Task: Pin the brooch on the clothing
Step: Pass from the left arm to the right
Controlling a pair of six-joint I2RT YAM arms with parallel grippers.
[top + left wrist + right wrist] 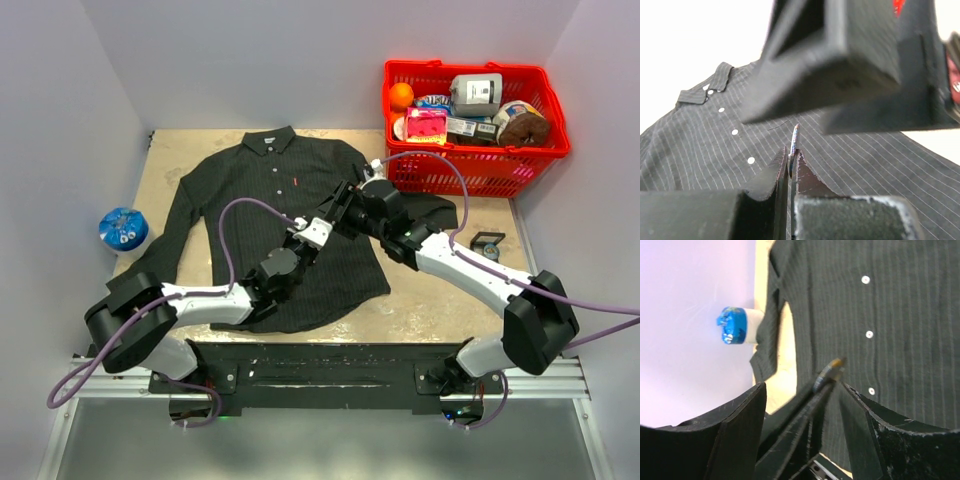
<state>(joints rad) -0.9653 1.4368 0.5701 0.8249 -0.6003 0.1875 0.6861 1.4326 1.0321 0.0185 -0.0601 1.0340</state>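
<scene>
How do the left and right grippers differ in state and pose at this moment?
The left gripper is shut on the brooch, held edge-on between its fingertips. The right gripper is open and holds nothing. The left gripper reaches in from the near left and the right gripper from the near right; in the right wrist view, the right gripper's fingers spread either side of the left gripper's tips. Both hang close together over the front of the shirt.
</scene>
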